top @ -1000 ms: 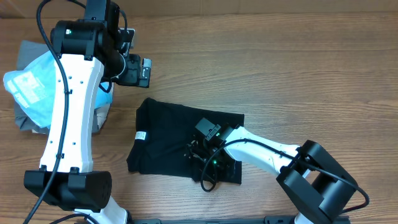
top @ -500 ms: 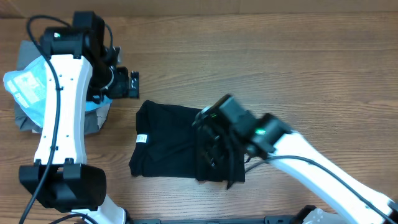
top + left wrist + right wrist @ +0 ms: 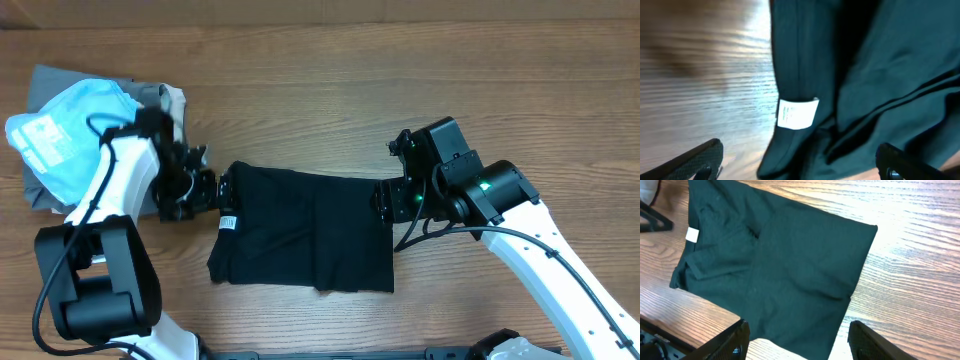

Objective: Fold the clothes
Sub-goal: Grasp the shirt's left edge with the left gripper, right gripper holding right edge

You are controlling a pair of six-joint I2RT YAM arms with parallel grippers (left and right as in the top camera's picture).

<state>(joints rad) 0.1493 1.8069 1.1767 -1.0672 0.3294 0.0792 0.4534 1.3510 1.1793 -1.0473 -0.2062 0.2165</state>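
Overhead, the right gripper (image 3: 388, 200) is withdrawn off the black T-shirt (image 3: 300, 225), now spread flat on the table (image 3: 450, 80); the left gripper (image 3: 210, 190) is lowered beside its white tag (image 3: 227, 220). Both are held wide and empty, so another fold is expected.

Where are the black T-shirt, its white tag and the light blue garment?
black T-shirt (image 3: 300, 225), overhead view, middle of the cloth.
white tag (image 3: 797, 114), left wrist view, centre of tag.
light blue garment (image 3: 60, 140), overhead view, its middle.
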